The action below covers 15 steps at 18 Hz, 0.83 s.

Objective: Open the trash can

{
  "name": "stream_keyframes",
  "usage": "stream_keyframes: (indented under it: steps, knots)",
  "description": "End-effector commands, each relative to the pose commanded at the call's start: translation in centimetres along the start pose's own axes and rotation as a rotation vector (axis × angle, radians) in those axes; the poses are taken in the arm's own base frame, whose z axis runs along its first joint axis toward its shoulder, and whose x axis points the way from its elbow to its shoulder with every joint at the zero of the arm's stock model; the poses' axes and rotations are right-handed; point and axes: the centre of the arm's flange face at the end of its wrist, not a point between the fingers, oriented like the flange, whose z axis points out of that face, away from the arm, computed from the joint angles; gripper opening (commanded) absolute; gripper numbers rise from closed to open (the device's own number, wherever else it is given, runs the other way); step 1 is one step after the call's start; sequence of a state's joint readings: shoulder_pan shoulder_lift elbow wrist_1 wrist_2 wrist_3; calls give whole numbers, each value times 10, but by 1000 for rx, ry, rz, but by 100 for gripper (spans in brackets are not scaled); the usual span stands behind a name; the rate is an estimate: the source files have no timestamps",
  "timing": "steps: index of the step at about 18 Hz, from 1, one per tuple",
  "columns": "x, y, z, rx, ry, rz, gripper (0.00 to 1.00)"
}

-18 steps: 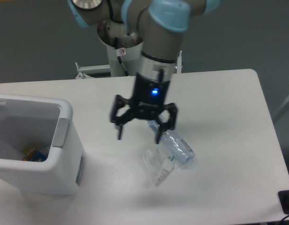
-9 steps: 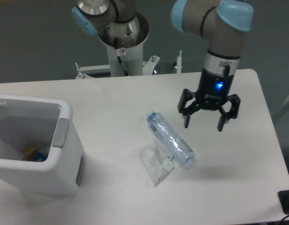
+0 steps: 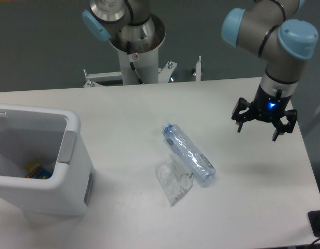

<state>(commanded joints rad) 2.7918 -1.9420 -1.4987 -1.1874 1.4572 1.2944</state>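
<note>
The white boxy trash can (image 3: 71,192) stands at the table's left front with its top open, so I see into it; something small and coloured lies at the bottom. Its grey push tab (image 3: 68,147) sits on the right rim. The lid itself does not show. My gripper (image 3: 257,134) hangs open and empty above the right part of the table, far from the can.
A clear plastic bottle (image 3: 189,153) lies on its side in the middle of the table, with a small clear wrapper (image 3: 173,184) touching its front left. The table's right edge is close to the gripper. The arm's base (image 3: 134,49) stands behind the table.
My gripper has moved from above the bottle and wrapper far to the right and a little back. It stays open. The can, bottle and wrapper have not moved.
</note>
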Motion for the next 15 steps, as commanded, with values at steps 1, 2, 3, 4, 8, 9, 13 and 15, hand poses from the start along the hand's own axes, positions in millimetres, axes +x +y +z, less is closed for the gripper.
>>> stream_keyframes:
  steps: [1,2,3,4,8,9,13,15]
  knots:
    - [0,2,1,-31,-6,46,100]
    - [-1,5,2,-63,-12,61,100]
    - [-1,6,4,-94,-15,70,100]
    - [-3,7,9,-114,-15,72,100]
    - [1,-3,16,-166,-19,110,100]
    - [1,-4,17,-170,-17,128,100]
    - [3,-4,21,-176,-11,134,100]
    - [4,-4,21,-176,-10,136,100]
